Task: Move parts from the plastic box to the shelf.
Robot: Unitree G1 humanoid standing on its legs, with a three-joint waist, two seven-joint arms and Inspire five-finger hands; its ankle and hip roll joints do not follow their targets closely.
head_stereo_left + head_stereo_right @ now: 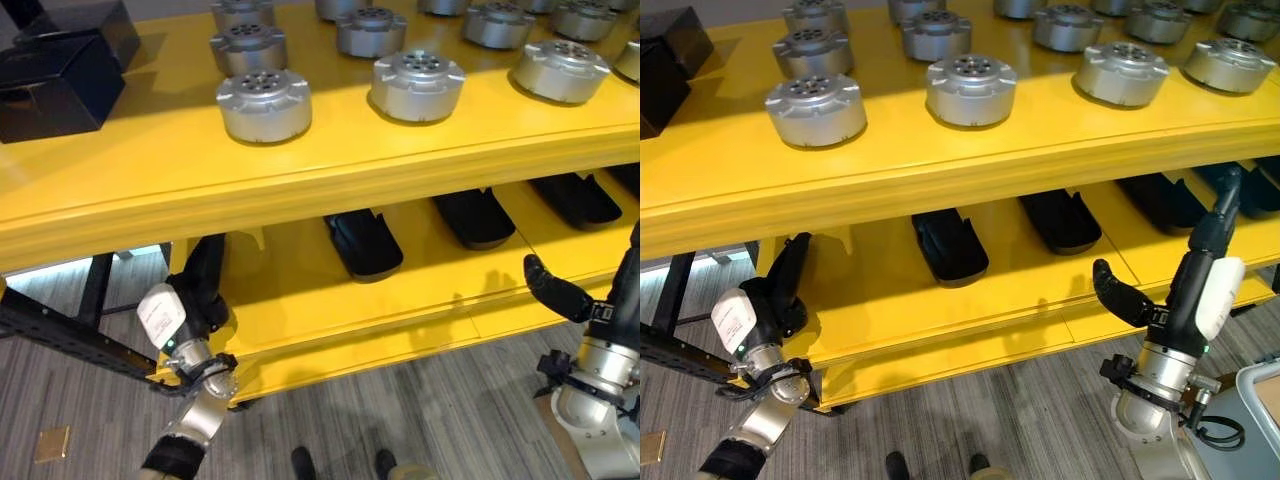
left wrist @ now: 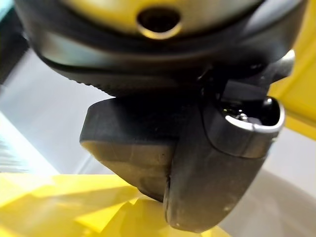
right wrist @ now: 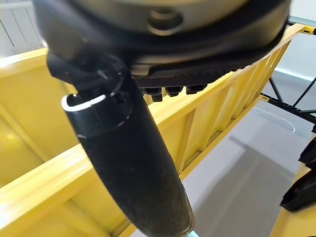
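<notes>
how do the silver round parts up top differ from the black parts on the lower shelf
The silver round parts are shiny metal discs with holes in their tops, standing in rows on the upper shelf. The black parts are dark, matte and elongated, lying side by side on the lower shelf. Both kinds rest on yellow shelving, and the left hand holds one of the black parts.

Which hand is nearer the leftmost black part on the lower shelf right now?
Left. The left hand is raised at the lower shelf's left end, beside the leftmost black part; the right hand stands farther off, near the shelf's right end.
</notes>
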